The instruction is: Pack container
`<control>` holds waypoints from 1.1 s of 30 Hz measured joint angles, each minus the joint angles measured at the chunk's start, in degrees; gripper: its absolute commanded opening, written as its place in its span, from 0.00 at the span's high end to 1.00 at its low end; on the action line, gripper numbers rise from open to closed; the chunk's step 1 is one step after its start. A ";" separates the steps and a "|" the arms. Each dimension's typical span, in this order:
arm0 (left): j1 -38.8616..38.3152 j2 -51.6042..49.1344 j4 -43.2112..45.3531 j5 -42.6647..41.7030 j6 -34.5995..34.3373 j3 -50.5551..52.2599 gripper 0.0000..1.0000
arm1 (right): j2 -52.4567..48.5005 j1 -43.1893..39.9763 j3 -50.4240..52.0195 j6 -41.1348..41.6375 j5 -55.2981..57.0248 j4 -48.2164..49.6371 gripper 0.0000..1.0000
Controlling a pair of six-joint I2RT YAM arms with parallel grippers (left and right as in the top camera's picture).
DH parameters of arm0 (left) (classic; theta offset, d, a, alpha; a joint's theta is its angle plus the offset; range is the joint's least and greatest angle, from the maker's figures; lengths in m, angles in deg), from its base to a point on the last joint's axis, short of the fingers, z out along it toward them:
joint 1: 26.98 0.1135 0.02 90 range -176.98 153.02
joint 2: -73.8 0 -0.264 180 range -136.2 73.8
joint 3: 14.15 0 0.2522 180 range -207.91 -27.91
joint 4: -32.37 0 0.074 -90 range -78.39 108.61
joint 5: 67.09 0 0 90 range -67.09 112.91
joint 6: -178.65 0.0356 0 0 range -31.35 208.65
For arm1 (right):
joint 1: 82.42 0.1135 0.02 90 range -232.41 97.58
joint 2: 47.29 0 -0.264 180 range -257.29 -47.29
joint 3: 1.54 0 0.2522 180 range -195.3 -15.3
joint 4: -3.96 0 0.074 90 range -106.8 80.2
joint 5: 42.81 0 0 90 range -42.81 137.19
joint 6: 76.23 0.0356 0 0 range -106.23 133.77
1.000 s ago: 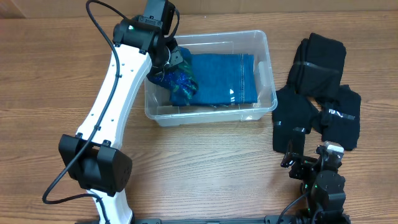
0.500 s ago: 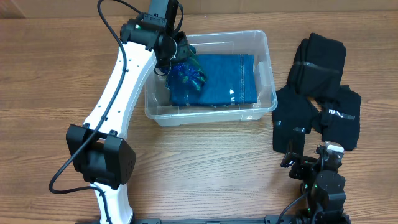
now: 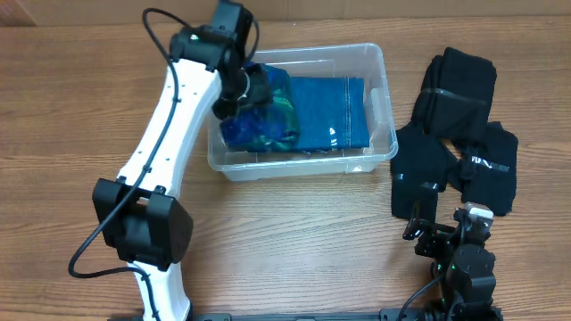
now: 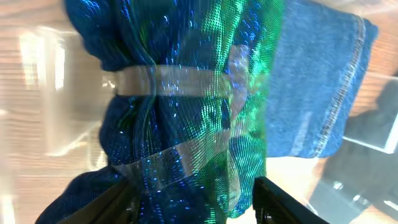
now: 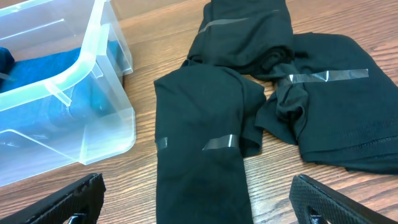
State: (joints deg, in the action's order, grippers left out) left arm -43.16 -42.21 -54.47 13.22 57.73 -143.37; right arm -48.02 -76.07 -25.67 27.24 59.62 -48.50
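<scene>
The clear plastic container stands at the table's middle back, and its corner shows in the right wrist view. A folded blue cloth lies in it. A taped blue-green shimmering bundle lies in its left part, on the blue cloth. My left gripper is over the container's left end. Its fingers straddle the bundle, and a gap shows at the right finger. My right gripper is open and empty near the front edge, its fingers wide apart just short of a black bundle.
Several black taped clothing bundles lie in a heap on the wooden table right of the container. Bare wood lies in front of the container and to its left. The left arm's white link crosses the table's left half.
My left gripper has shifted a little over the blue-green bundle in the container's left part. The right arm has not moved.
</scene>
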 measured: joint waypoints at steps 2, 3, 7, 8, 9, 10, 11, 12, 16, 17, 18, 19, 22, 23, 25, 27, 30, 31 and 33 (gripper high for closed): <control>2.69 1.44 1.31 0.04 1.60 0.02 0.35 | 0.00 0.00 0.00 -0.02 -0.02 0.07 0.00; 3.34 2.58 2.21 0.26 2.49 0.04 0.36 | 0.00 0.02 0.00 0.02 0.00 0.02 0.00; 2.95 5.99 6.84 2.60 5.09 -0.20 0.40 | 0.00 0.00 0.00 -0.02 -0.02 0.02 0.00; 2.34 5.49 7.13 3.52 5.51 -0.20 0.41 | 0.00 0.02 0.00 -0.02 0.02 0.02 0.00; 1.66 4.20 7.15 4.39 5.70 -0.26 0.41 | 0.00 0.02 0.00 -0.02 0.00 0.02 0.00; 1.05 1.90 7.06 5.07 5.95 -0.39 0.41 | 0.00 0.00 0.00 0.02 0.00 0.00 0.00; 0.68 -0.37 6.91 5.49 6.08 -0.48 0.41 | 0.00 0.02 0.00 0.00 0.00 0.00 0.00; 0.35 -3.43 6.38 5.92 6.12 -0.52 0.41 | 0.00 0.00 0.00 -0.02 0.00 0.04 0.00; 0.15 -13.77 2.71 6.23 6.99 -1.11 0.42 | 0.00 0.00 0.00 -0.02 0.02 0.04 0.00; 0.15 -13.55 2.25 6.08 7.45 -1.73 0.42 | 0.00 0.00 0.00 -0.02 0.00 0.02 0.00; 0.15 -13.53 1.70 5.88 7.67 -2.14 0.39 | 0.00 0.00 0.00 0.00 0.00 0.00 0.00; 0.20 -13.55 0.46 5.29 8.33 -3.32 0.35 | 0.00 0.00 0.00 -0.02 0.02 0.04 0.00; 0.31 -13.05 -2.19 2.89 10.38 -10.60 0.15 | 0.00 0.02 0.00 0.00 -0.02 0.02 0.00; 0.31 -11.85 -2.84 2.32 11.19 -13.97 0.00 | 0.00 0.00 0.00 0.00 0.00 0.00 0.00; 0.46 -7.32 -5.14 1.92 12.48 -19.28 0.00 | 0.00 0.02 0.00 0.00 0.00 0.00 0.00; 1.70 2.25 -7.23 1.99 13.16 -24.61 0.00 | 0.00 0.02 0.00 -0.02 0.00 0.07 0.00; 5.77 11.67 -12.35 2.56 13.40 -26.05 0.00 | 0.00 0.02 0.00 -0.02 0.00 0.07 0.00; 8.46 14.49 -14.86 3.76 13.44 -26.40 0.00 | 0.00 0.00 0.00 -0.02 0.02 0.22 0.00; 11.98 16.81 -20.28 6.56 13.55 -26.56 0.00 | 0.00 0.02 0.33 0.02 -0.46 3.17 0.00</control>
State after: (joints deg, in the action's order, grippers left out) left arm -31.19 -25.40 -74.75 19.77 71.28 -169.93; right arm -48.02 -76.04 -25.35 27.27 59.16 -45.33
